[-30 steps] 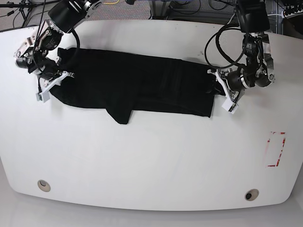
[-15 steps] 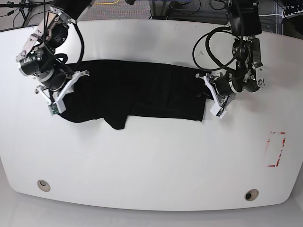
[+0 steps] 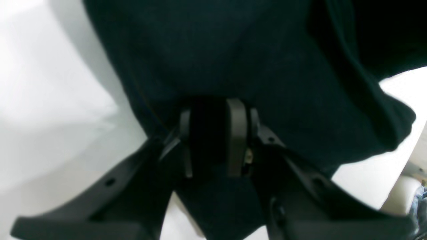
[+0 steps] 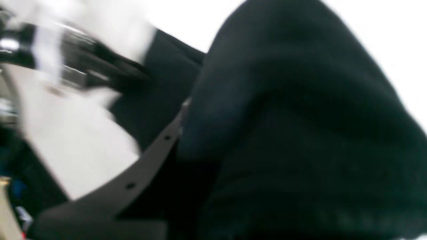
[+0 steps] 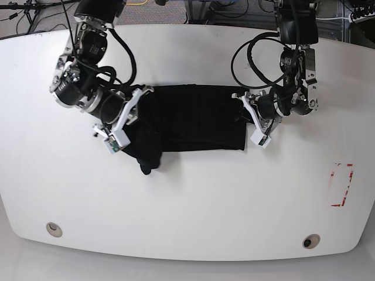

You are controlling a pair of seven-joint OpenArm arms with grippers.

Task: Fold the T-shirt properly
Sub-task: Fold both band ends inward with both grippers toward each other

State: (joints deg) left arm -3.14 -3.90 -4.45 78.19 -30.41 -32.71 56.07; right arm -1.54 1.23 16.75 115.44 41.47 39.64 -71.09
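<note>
On the base view's left, the right arm's white-and-black gripper (image 5: 120, 120) is clamped on one end of the large black short-sleeved cloth T-shirt (image 5: 193, 120), its wrist view filled by a blurred hump of dark fabric (image 4: 300, 133); the garment lies as a bunched band across the upper middle of the white oval table (image 5: 187, 199), long axis running left to right between the two arms, with a dark lobe, perhaps a sleeve, drooping toward the table's near edge at its left end; only plain black shows, so which end is collar I cannot tell; it looks light, limp and non-fragile, apt to sag and crease, so I judge it best held at end edges or corners and kept taut; on the right, the left arm's gripper (image 3: 213, 138) pinches the other end between nearly closed dark fingers (image 3: 236, 133).
</note>
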